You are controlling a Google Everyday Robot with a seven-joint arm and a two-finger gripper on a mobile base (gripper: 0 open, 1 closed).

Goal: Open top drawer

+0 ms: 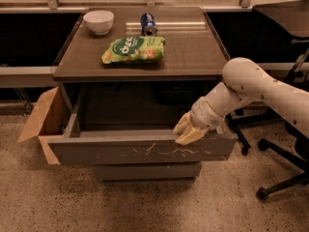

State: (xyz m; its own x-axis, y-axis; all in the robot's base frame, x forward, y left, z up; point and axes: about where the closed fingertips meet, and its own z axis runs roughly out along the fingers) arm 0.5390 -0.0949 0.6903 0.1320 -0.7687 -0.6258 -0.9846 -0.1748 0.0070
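The top drawer (140, 151) is a wide grey-brown drawer with pale squiggly scratches across its front. It stands pulled far out of the cabinet (145, 62), and its dark inside shows. My gripper (187, 131) rests on the top edge of the drawer front, towards its right end. My white arm (251, 88) reaches in from the right.
On the cabinet top lie a white bowl (98, 21), a blue can (148, 24) on its side and a green snack bag (133, 50). An open cardboard box (41, 122) stands at the left. An office chair base (282, 175) is at the right. A lower drawer front (147, 171) sits beneath.
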